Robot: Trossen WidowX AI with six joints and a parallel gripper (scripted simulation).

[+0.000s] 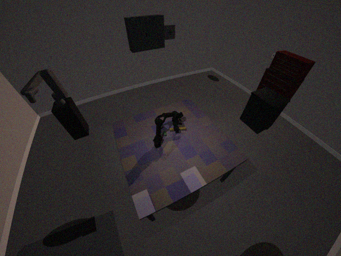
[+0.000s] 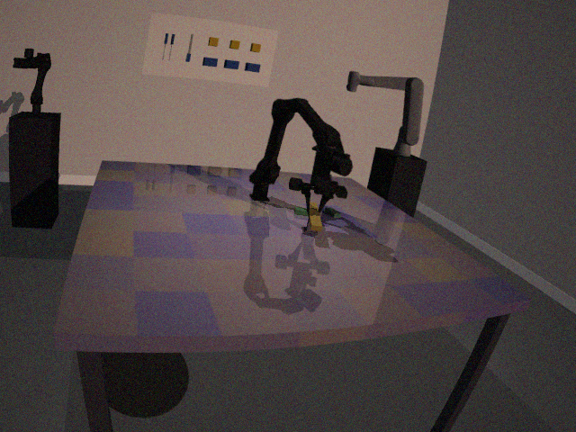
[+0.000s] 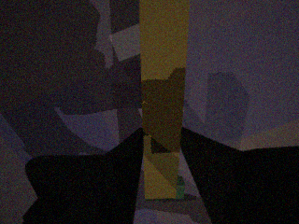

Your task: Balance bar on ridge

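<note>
The surface (image 1: 165, 176) (image 2: 167, 274), a big table top patched in violet, tan and pinkish squares, spreads under everything else on it. On it stands the dark six-joint arm (image 1: 158, 129) (image 2: 279, 134), bent over at the top so that its wrist points down. At its lower end the jaws (image 1: 176, 129) (image 2: 315, 211) are closed on the yellow bar (image 1: 183, 128) (image 2: 316, 222) (image 3: 164, 42), one finger on each side of it. The bar lies low over the surface, running lengthwise between the fingers; whether it touches anything beneath, I cannot tell. Smallest are the green pieces: one (image 2: 301, 211) shows to one side of the bar, another (image 2: 332, 212) to the other side, both near it. The ridge cannot be made out with certainty.
</note>
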